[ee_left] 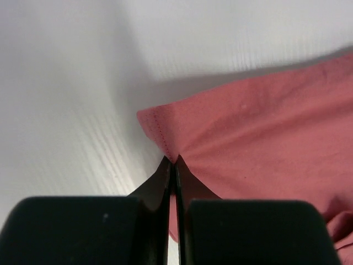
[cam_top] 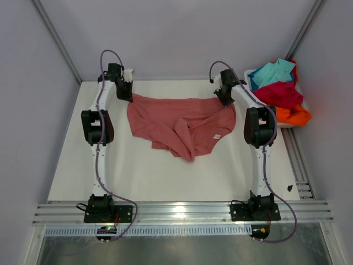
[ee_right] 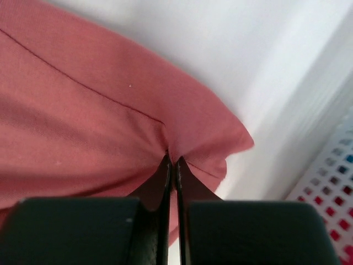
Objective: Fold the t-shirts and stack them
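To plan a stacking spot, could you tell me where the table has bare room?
Bare: the table's near half between left arm and right arm, from the pink t-shirt's near edge to the metal rail; also a strip outside the left arm. Crowded: the far half, where left gripper and right gripper pinch the shirt, and the heaped tub far right.

I work over a white table (cam_top: 165,176), matte and softly lit, closed in by pale grey walls (cam_top: 182,38) at the back and on both sides. Slim metal posts (cam_top: 55,38) slant up at the two far corners. A slotted aluminium rail (cam_top: 182,211) runs along the table's near edge, and a second rail (cam_top: 298,165) lines its right side.
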You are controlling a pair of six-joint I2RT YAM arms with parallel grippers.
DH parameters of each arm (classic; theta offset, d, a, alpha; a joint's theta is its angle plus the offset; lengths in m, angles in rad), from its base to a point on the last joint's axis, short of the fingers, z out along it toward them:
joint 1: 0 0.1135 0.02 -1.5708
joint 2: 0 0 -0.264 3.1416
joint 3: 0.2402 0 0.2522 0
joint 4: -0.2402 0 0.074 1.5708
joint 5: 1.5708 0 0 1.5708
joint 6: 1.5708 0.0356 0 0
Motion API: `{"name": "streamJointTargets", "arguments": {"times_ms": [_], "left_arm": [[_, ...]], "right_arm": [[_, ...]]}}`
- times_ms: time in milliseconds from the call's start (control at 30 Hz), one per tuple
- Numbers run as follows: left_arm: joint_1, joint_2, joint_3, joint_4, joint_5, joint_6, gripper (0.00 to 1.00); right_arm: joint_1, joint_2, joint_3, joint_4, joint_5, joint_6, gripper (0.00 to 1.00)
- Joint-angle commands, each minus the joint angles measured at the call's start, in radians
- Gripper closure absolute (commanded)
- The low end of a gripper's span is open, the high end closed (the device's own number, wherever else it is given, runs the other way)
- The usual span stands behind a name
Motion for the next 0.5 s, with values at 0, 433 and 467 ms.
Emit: {"name": "streamJointTargets", "arguments": {"times_ms": [0,433,467], "left_arm": [[0.007,-0.145,0.011,0.124,-0.129,0.032,1.00],[0.009,-0.257,-0.006,0.377,-0.289,-0.011,1.00],[0.009,-0.264,-0.004,0.386,-0.293,-0.011,1.00]], "right_arm": [[-0.004,-0.012,0.112,0.092,0.072,-0.040,0.97],[-0.004,-0.040,0.221,0.338,0.315,-0.086,0.97],[-0.004,-0.045,0.240,0.339,0.329,-0.087,0.97]]}}
